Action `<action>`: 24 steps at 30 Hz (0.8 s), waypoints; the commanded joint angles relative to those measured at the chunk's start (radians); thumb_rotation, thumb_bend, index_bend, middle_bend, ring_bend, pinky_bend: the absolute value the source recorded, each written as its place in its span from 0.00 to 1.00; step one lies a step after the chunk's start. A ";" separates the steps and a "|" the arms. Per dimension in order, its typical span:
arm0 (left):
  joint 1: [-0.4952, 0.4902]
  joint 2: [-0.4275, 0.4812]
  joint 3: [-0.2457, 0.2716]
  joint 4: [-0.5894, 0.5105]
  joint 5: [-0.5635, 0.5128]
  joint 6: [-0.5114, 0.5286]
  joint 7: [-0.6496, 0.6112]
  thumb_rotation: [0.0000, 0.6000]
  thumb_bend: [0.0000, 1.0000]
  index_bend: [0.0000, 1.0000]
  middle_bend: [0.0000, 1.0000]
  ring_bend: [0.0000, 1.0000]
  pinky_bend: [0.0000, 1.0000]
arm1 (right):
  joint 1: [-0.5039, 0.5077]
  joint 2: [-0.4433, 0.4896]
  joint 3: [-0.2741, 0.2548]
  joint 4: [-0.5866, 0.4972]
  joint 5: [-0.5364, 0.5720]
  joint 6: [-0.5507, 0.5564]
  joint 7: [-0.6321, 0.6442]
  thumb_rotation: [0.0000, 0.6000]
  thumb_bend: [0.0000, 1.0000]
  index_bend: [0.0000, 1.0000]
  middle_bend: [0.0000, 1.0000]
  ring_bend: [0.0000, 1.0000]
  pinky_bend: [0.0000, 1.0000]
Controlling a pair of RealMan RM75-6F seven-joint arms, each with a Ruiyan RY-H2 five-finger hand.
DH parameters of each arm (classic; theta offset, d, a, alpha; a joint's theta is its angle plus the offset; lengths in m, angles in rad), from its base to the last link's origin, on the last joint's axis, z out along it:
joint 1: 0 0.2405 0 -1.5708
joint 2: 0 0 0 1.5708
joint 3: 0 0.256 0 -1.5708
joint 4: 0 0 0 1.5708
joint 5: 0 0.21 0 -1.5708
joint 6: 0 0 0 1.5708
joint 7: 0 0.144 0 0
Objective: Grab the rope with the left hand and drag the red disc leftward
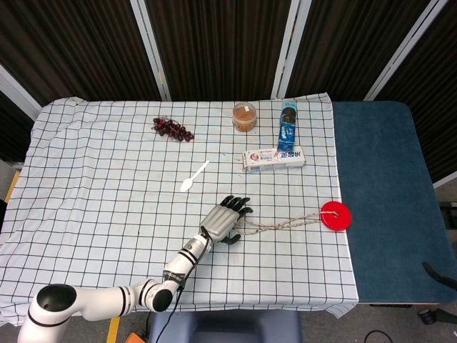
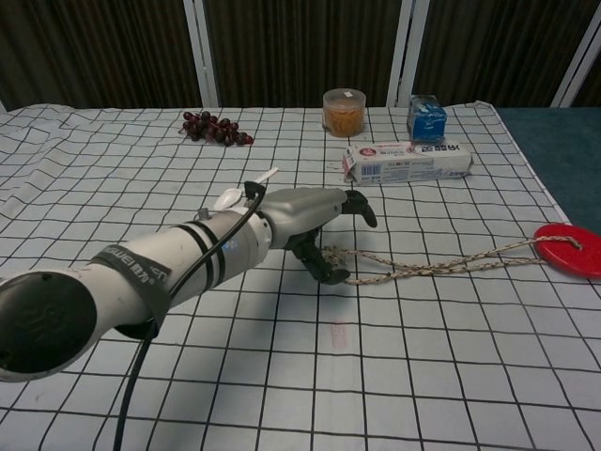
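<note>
A red disc [image 1: 335,215] [image 2: 569,249] lies near the right edge of the checked tablecloth [image 1: 100,186]. A tan rope [image 1: 282,225] [image 2: 432,266] runs left from it to a knotted end. My left hand [image 1: 226,219] [image 2: 314,220] hovers low over that knotted end, palm down. Its dark fingers [image 2: 360,209] reach out above the rope and the thumb [image 2: 329,272] hangs down right at the knot. I see no closed grasp on the rope. The right hand appears only in part, at the lower right of the head view.
At the back of the table are a bunch of dark grapes [image 1: 172,128], a clear cup of brown stuff [image 1: 244,116], a blue packet [image 1: 288,132] and a white box [image 1: 273,158]. A white spoon [image 1: 194,176] lies behind my hand. A blue surface [image 1: 385,200] adjoins the cloth on the right.
</note>
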 commanded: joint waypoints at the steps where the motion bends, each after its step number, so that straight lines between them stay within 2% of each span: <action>1: -0.022 -0.018 -0.006 0.033 -0.015 -0.015 -0.001 1.00 0.36 0.21 0.01 0.00 0.03 | -0.001 0.000 0.002 0.002 0.004 -0.001 0.001 1.00 0.27 0.00 0.00 0.00 0.00; 11: -0.063 -0.043 -0.008 0.112 -0.055 -0.039 0.010 1.00 0.36 0.28 0.02 0.00 0.04 | -0.006 -0.002 0.003 0.015 0.011 -0.002 0.015 1.00 0.27 0.00 0.00 0.00 0.00; 24: -0.076 -0.070 -0.002 0.146 -0.060 -0.044 -0.028 1.00 0.38 0.40 0.03 0.00 0.04 | -0.009 -0.006 0.004 0.018 0.012 -0.002 0.012 1.00 0.27 0.00 0.00 0.00 0.00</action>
